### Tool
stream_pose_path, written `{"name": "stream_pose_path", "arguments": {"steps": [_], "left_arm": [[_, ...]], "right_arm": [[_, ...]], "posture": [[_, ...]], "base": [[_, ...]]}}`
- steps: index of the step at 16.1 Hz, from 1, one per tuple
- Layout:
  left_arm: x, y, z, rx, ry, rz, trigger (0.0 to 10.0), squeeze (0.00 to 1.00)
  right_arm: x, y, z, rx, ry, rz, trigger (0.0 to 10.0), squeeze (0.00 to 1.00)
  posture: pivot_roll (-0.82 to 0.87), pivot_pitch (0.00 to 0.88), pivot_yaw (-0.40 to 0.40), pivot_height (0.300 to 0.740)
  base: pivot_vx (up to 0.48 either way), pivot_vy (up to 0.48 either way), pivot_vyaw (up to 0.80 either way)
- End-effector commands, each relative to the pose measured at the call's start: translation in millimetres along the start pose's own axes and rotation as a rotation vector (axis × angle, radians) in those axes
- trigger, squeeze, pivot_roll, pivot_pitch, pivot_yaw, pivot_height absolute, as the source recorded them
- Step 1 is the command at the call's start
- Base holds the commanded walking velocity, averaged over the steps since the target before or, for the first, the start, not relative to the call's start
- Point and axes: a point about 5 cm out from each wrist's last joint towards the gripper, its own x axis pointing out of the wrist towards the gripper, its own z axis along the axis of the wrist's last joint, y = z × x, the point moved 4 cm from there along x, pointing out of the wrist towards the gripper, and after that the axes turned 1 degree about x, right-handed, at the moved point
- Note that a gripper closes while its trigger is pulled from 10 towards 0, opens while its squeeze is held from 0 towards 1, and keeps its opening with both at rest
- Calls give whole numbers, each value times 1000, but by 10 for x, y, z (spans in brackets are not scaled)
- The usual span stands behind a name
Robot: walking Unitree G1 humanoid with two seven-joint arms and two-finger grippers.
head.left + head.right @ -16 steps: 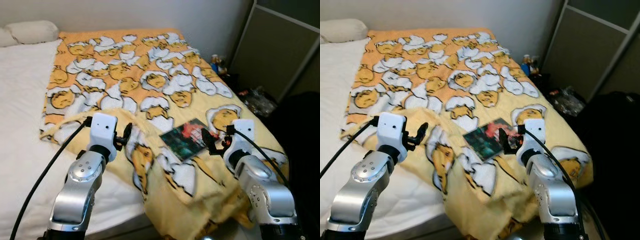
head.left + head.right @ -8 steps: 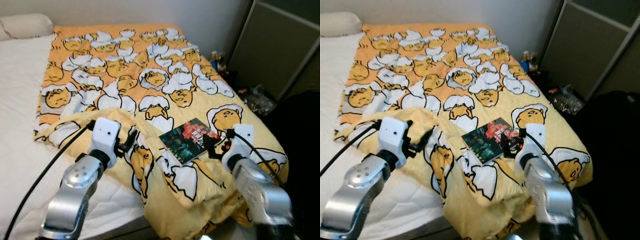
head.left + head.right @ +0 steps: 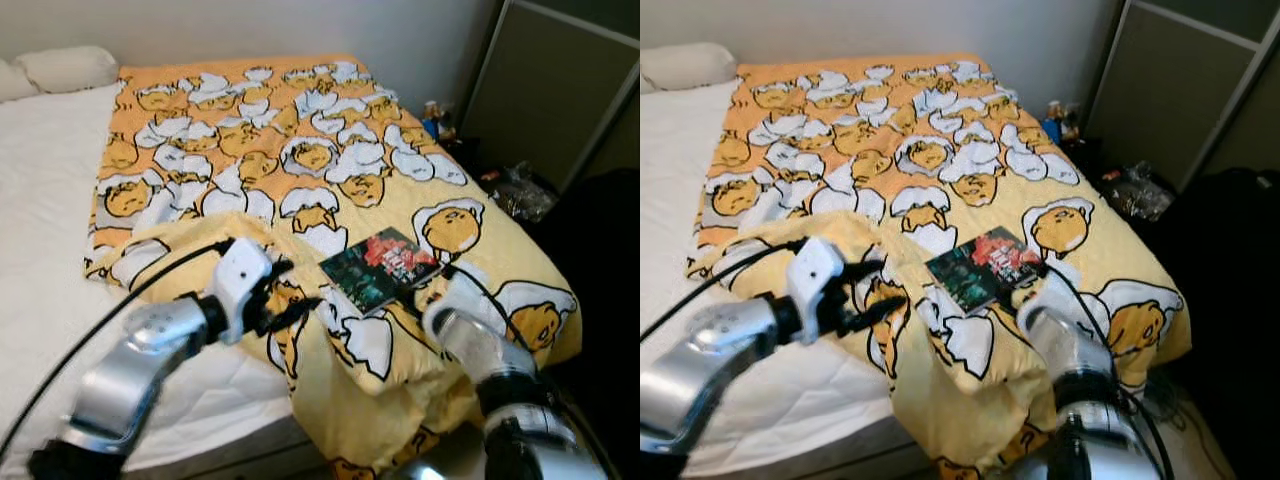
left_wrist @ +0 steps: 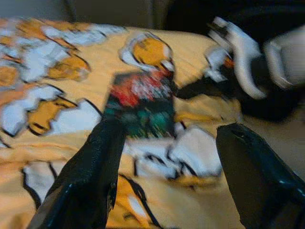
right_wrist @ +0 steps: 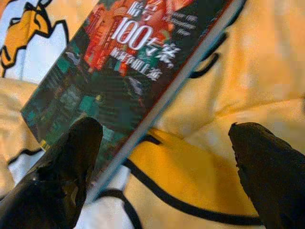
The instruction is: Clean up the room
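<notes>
While the right gripper (image 5: 157, 176) hangs with its fingers spread wide, one over the near edge of the book (image 3: 381, 268), nothing is gripped yet. The left gripper (image 4: 167, 176), also agape, points toward it across the rumpled blanket (image 3: 300, 150). Tidying looks barely begun: the book lies flat on the bed's near corner, long axis slanting away toward the robot's right.

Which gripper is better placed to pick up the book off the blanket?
Right. The right gripper is open at the book's edge; the left gripper sits farther back over the blanket.
</notes>
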Motion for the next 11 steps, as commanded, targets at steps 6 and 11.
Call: {"name": "stream_pose_path", "arguments": {"steps": [6,11], "left_arm": [[-173,-31,57,0,21,-87,10000,137],[-198,-96,47,-10,31,-120,10000,141]], "right_arm": [[82,88,195,134,-59,43,10000,1000],[91,25,172,164,-56,6,10000,1000]], "posture": [[59,39,7,740],[57,70,5,740]], "base": [[0,0,0],[0,0,0]]}}
